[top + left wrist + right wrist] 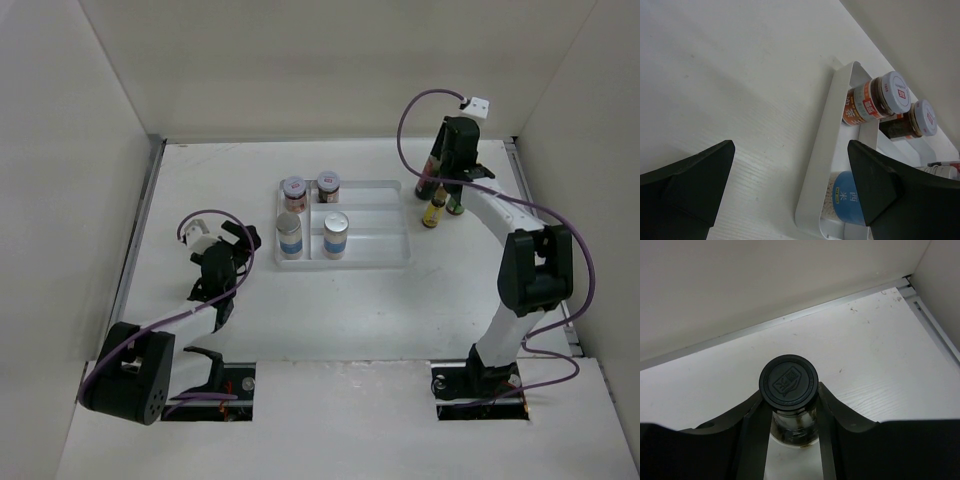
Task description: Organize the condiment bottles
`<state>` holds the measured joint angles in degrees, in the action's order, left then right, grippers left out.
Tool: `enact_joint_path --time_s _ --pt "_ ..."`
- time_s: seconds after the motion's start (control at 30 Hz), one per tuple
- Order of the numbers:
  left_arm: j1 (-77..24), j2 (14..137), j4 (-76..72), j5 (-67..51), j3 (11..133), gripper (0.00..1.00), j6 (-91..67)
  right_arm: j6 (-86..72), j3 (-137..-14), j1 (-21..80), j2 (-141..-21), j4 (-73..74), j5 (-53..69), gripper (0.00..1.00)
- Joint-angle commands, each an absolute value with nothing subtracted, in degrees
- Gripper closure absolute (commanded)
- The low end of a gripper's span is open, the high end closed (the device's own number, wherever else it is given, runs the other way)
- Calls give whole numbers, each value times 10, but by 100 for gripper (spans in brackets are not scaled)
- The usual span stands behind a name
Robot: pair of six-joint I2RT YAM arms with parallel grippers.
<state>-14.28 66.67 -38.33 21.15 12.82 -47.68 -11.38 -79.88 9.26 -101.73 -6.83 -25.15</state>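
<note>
A white tray (375, 235) (divided into compartments) sits on the table (330, 320) — pale walls (330, 60) on three sides.

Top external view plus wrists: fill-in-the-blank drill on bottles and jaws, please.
The white tray holds ____ jars.
The tall dark bottle sits between the ____ arm's jaws.
The left arm's jaws stand ____, holding nothing.
The tiny yellow bottle stands off the tray, on its ____ side.
Missing: four; right; open; right.
</note>
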Motion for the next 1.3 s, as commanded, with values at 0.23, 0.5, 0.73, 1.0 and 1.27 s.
enact_joint_path --time_s 0.23,0.5,0.73,1.0,1.27 --pt "-143 673 -423 201 141 0 -482 -84 -877 141 -956 -159 -280 79" --pt "-143 693 -423 184 149 0 -483 -86 -855 185 -947 -173 -274 78" --pt "-142 691 -423 184 149 0 -483 -89 -837 212 -955 -180 -278 78" --pt "-142 692 -423 182 149 0 -483 -97 -785 236 -954 -200 -280 77" --pt "-142 693 -423 181 149 0 -485 -117 -741 237 -968 -215 -284 50"
